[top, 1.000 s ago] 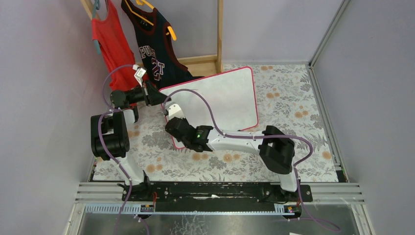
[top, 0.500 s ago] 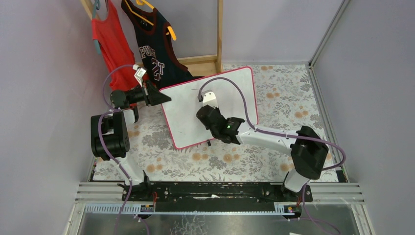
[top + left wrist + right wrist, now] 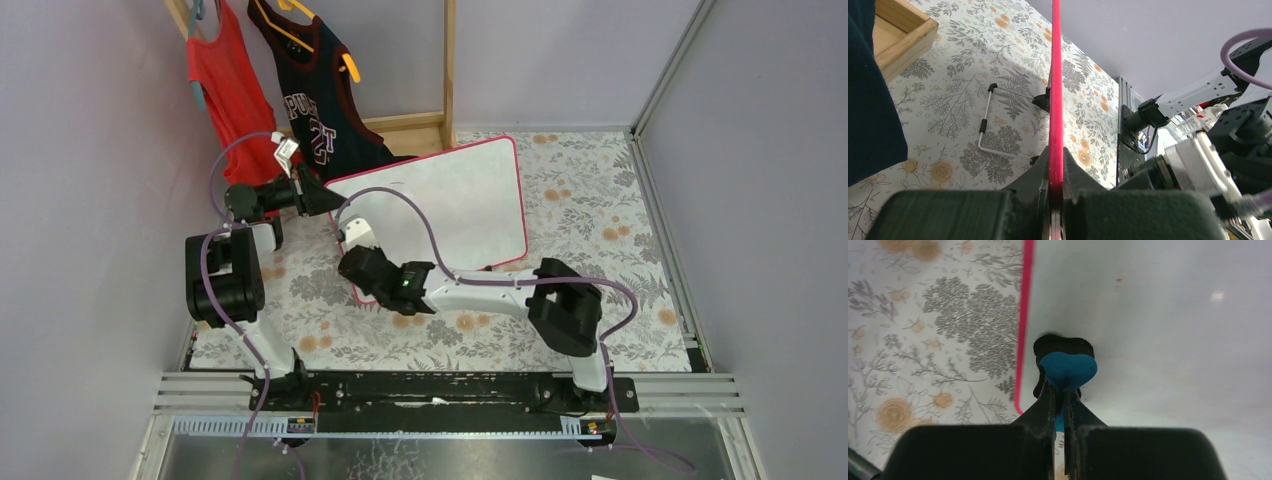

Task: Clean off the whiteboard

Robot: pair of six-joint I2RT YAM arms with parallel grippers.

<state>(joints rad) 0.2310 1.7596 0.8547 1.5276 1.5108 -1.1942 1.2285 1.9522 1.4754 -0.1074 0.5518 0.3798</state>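
Note:
The whiteboard (image 3: 450, 205) stands tilted on the flowered table, white face with a thin pink-red frame. My left gripper (image 3: 322, 196) is shut on its upper left edge; the left wrist view shows the red frame (image 3: 1056, 90) clamped between the jaws. My right gripper (image 3: 355, 268) is shut on a blue eraser with a black pad (image 3: 1066, 367), pressed on the board's face near its lower left corner beside the frame (image 3: 1023, 330). The face looks nearly blank; a small red speck (image 3: 1118, 279) shows. The board's wire foot (image 3: 993, 125) is visible behind it.
A red shirt (image 3: 225, 85) and a dark jersey (image 3: 315, 100) hang on a wooden rack (image 3: 425, 125) at the back left. Grey walls close in left, back and right. A metal rail (image 3: 450, 390) runs along the near edge.
My right gripper swept with the eraser from the lower left of the board to its middle, then back to the lower left corner. The left gripper held still on the frame.

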